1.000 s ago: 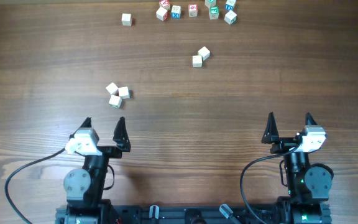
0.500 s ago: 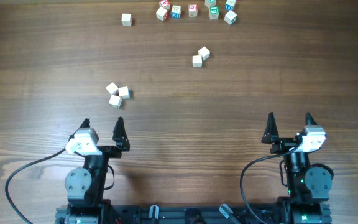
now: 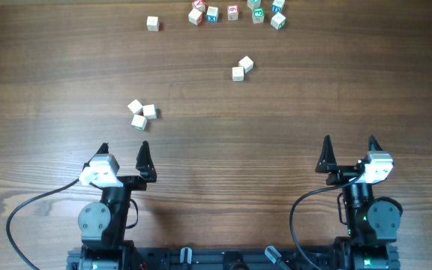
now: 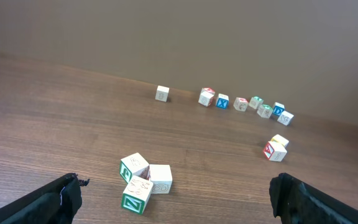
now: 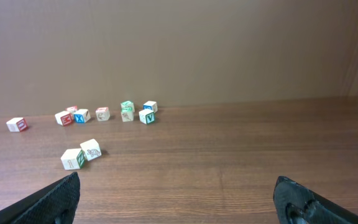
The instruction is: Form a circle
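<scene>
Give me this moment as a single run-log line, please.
left gripper: open, empty | right gripper: open, empty | cube trio: clustered ahead of left gripper | cube pair: mid-table | far cubes: loose row | task: unfinished

Dark brown wood-grain tabletop (image 3: 291,127); tight group of three small pale wooden cubes (image 4: 143,183) shows green print on two, faint grey marks on the third. Pair of pale wooden cubes (image 4: 276,148) has one red-printed face; far row of pale cubes (image 4: 244,104) carries red, blue and green print; lone pale cube (image 4: 161,93) has a red-printed face. Flat tan wall (image 4: 229,37), no pattern.
</scene>
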You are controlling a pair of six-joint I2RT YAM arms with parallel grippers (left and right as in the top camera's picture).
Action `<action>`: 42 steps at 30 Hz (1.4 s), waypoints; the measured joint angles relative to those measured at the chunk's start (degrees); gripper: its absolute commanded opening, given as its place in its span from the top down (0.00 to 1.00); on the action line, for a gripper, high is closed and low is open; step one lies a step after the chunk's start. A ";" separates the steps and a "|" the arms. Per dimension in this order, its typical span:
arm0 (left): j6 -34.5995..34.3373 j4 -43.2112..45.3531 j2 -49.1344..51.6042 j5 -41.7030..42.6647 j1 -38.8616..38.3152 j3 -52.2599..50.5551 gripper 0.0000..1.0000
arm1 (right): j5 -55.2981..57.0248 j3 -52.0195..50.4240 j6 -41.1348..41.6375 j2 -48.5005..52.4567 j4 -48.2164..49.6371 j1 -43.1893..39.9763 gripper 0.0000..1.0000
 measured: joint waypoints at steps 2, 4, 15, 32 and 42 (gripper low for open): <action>0.00 0.00 0.00 0.00 0.00 0.00 0.00 | 0.00 0.00 0.00 0.00 0.00 0.00 0.00; 0.00 0.00 0.00 0.00 0.00 0.00 0.00 | 0.00 0.00 0.00 0.00 0.00 0.00 0.00; 0.00 0.00 0.00 -0.02 0.00 0.00 0.00 | 0.02 0.00 -2.38 0.00 0.00 0.00 0.00; 0.00 0.00 0.00 -0.02 0.00 0.00 0.00 | -0.02 0.00 -10.49 0.00 0.00 0.00 0.00; 0.00 0.00 0.00 0.00 0.00 0.00 0.00 | -0.02 0.00 -10.49 0.00 0.00 0.00 0.00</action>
